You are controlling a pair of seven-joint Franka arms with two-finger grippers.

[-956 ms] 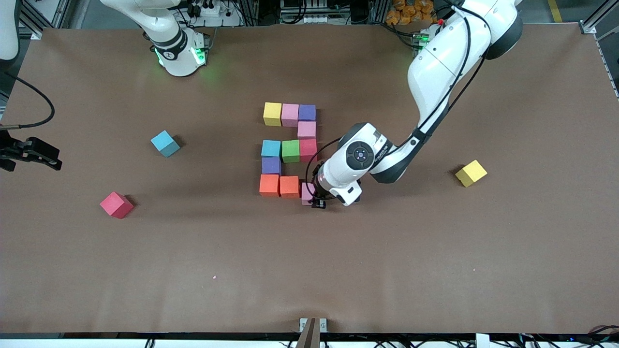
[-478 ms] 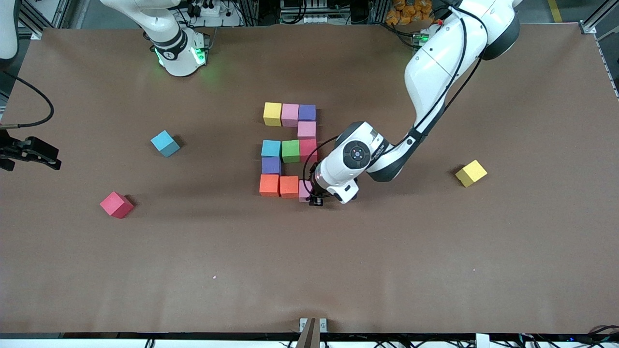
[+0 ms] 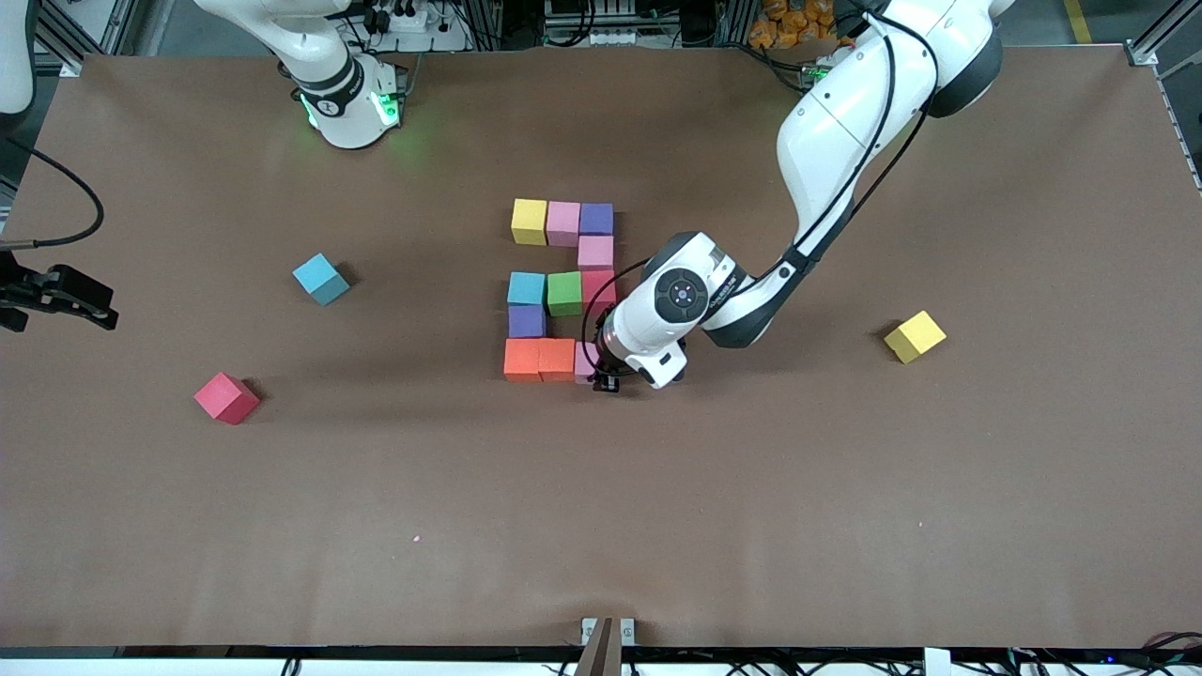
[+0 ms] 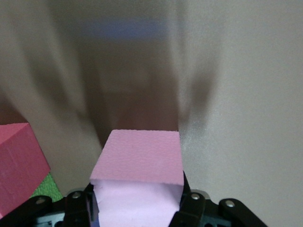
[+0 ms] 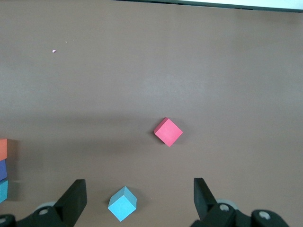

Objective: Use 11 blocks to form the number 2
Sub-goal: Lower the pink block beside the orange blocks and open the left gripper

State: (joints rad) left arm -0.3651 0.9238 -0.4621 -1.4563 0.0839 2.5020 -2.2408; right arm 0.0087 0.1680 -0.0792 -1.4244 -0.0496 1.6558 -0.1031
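Observation:
A blocky figure of coloured blocks lies mid-table: yellow (image 3: 529, 221), pink (image 3: 563, 222) and purple (image 3: 596, 219) in a row, then pink (image 3: 595, 252), red (image 3: 598, 286), green (image 3: 564, 293), light blue (image 3: 526, 288), purple (image 3: 526, 321) and two orange blocks (image 3: 539, 360). My left gripper (image 3: 606, 376) is shut on a pink block (image 4: 139, 156), pressed against the second orange block at the row nearest the camera. My right gripper (image 5: 139, 189) waits high over the right arm's end of the table, open, holding nothing.
Loose blocks lie apart: a light blue one (image 3: 320, 279) and a red one (image 3: 226, 398) toward the right arm's end, a yellow one (image 3: 915, 336) toward the left arm's end. The left forearm hangs over the figure's edge beside the red block.
My left gripper has carried the pink block sideways toward the orange blocks; the gap to the second orange block has closed. The right arm has not moved.

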